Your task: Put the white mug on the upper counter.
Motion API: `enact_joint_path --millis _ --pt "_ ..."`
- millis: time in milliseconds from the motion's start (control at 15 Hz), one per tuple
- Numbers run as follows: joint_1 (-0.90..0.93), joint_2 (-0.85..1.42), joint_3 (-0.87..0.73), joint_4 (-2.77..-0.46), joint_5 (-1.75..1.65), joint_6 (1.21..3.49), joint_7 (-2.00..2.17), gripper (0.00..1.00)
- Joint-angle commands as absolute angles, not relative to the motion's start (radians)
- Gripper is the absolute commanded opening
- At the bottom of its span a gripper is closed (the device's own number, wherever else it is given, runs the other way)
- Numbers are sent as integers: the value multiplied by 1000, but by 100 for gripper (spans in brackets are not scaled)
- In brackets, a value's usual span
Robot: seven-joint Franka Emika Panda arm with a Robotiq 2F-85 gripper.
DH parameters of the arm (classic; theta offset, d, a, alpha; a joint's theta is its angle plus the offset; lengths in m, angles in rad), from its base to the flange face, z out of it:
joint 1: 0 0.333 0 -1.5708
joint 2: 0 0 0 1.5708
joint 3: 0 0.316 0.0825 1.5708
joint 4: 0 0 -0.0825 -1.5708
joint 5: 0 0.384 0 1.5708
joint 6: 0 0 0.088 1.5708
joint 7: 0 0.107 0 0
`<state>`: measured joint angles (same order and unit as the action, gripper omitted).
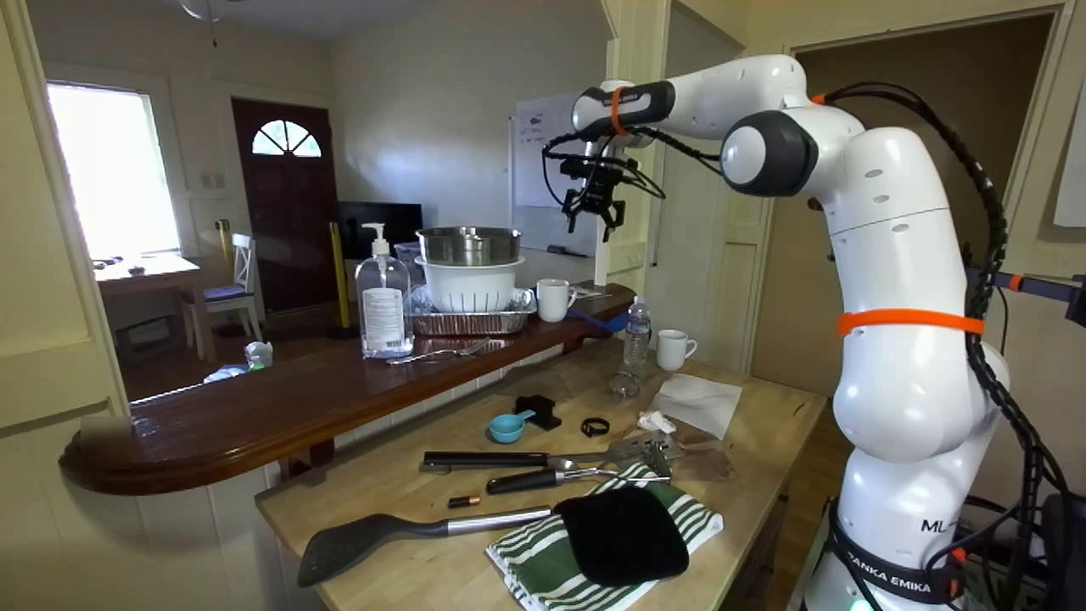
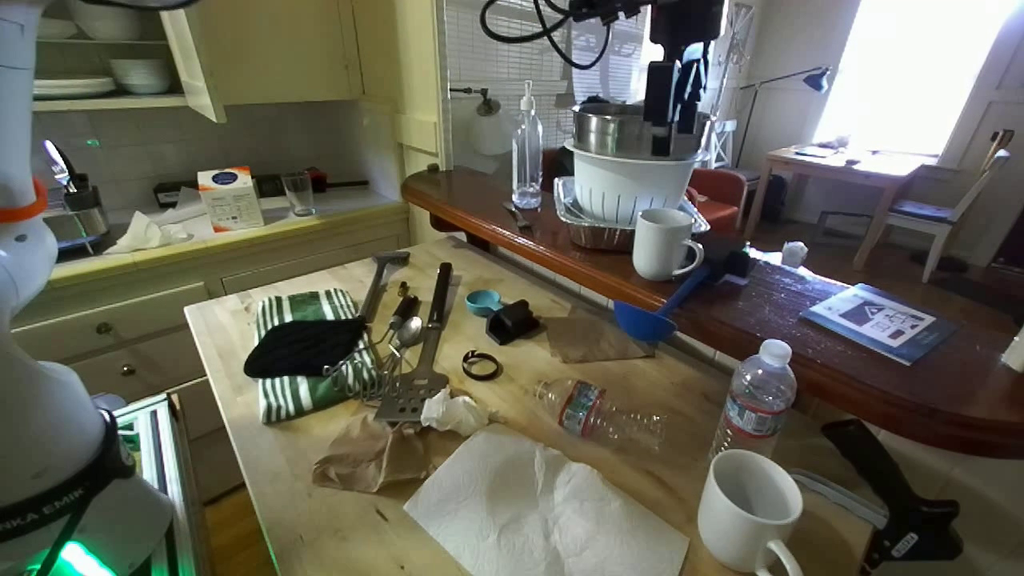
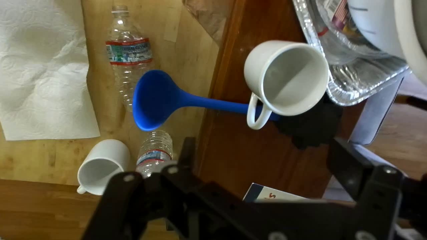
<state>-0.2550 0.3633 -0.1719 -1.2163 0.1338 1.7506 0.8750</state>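
On the upper counter (image 1: 254,407) one white mug (image 1: 553,301) is stood upright; a matching mug (image 1: 672,350) is set on the lower table, and which is meant cannot be told. The jaws are held wide and empty overhead, presumably so the steel bowl (image 1: 469,246) is cleared.

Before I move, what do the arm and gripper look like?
The arm is white and rounded, with dark grey joint collars, orange bands and black cables along one side. Its black base band carries white EMIKA lettering. The gripper is black and angular, with two black fingers.
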Motion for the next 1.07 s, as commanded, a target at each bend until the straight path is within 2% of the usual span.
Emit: enact_joint_path --millis 0,333,533,600,1000 --pt "-300 185 -157 -1459 219 1782 643 100" --pt "-351 29 -178 -1703 343 1781 306 100" --pt "-347 -54 -247 -1855 405 1739 90 100" --pt "-321 36 -246 -1711 357 1738 207 100" --pt "-327 -35 -267 -1828 381 1738 108 100"
